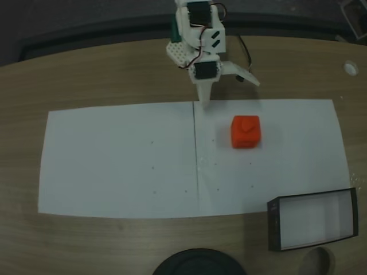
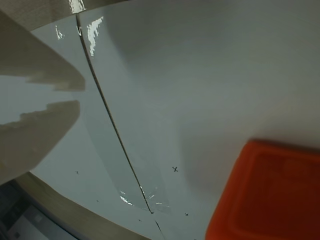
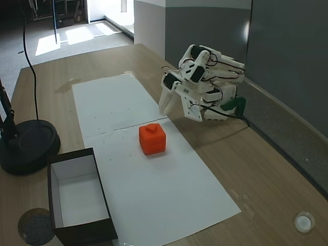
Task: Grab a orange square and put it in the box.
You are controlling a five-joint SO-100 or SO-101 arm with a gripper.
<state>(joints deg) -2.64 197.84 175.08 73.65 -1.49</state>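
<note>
White end effector (image 1: pixel 226 86) hangs shut, holding nothing, near the orange square (image 1: pixel 246 132). It looks light, rigid and smooth; pinch its flat opposite sides.

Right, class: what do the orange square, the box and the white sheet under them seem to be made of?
Orange square: probably matte plastic or foam; uniform colour, rounded edges.
Box: likely cardboard; thin black walls, dull white inside.
White sheet: glossy paper or laminate, judging by glare in the wrist view.
</note>
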